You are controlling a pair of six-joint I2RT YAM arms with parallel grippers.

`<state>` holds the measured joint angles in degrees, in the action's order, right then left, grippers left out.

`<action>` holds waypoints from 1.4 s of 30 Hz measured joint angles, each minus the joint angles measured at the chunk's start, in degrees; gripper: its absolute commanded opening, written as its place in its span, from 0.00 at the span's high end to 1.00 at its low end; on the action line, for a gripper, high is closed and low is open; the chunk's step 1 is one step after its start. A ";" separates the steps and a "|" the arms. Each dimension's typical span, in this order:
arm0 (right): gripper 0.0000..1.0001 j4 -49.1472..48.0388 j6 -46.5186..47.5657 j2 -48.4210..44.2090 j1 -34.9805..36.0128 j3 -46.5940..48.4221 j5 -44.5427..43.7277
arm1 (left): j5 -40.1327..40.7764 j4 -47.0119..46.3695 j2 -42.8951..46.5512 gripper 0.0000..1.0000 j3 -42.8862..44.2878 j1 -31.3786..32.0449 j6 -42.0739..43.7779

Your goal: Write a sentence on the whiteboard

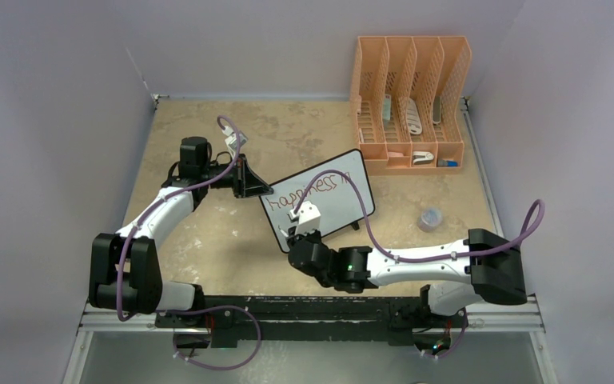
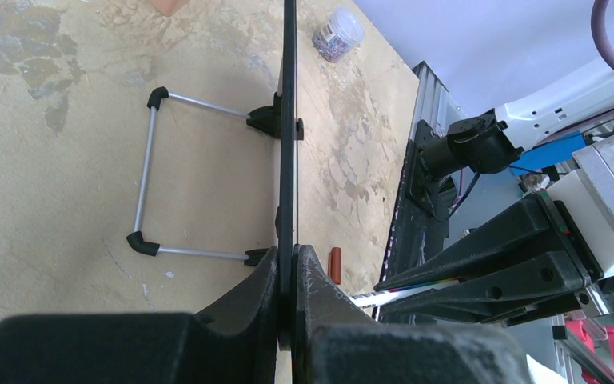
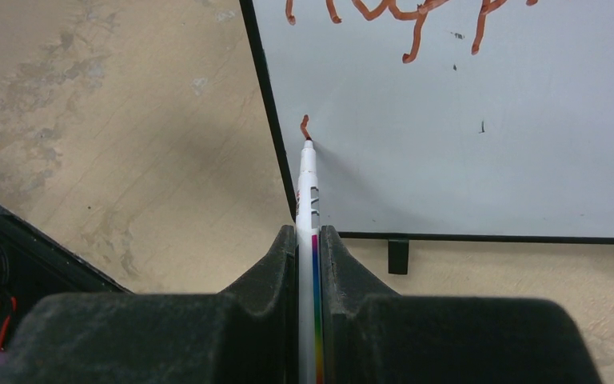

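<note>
- Speckled tan bench, closed in by pale panels. The whiteboard stands near its middle, tilted back on a wire stand. Positions below are given relative to it.
- Left pincer: clamped on the whiteboard's left edge, with the frame between both fingers.
- Right pincer: clamped on a marker. The tip touches the lower left of the writing face, just inside the frame.
- The sentence: an upper line is present. The second line is barely begun, with only a short hook at the tip.
- Risk: the start point sits beside the left frame, so any leftward drift would run the tip onto the frame.
- Risk: excess push could rock the whiteboard back on its stand or twist it in the left grip, breaking the stroke.
- Risk: the marker may slide between the fingers under pressure. The hold appears firm, though the wrist view cannot confirm it.
- Room: blank face extends rightward from the tip across the lower half. The bottom frame lies close beneath and limits descenders.
- Room: an orange rack behind the whiteboard's right end and a small jar beside its right edge both lie off the writing path.
</note>
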<state>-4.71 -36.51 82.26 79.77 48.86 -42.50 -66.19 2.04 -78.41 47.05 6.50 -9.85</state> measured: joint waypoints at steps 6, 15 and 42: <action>1.00 2.16 -1.49 -0.02 0.11 0.00 -0.02 | 0.02 0.00 0.00 1.00 0.00 0.00 0.02; 1.00 3.89 -3.17 -0.42 0.11 0.00 -0.50 | 0.00 0.02 0.00 1.00 0.00 0.00 0.00; 1.00 3.54 -1.86 -2.71 0.09 0.00 -1.51 | 0.02 0.04 0.00 1.00 0.00 0.00 0.02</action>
<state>-1.17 -38.37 79.55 79.85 48.86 -44.01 -66.17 2.09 -78.41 47.05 6.50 -9.82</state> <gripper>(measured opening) 0.120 0.034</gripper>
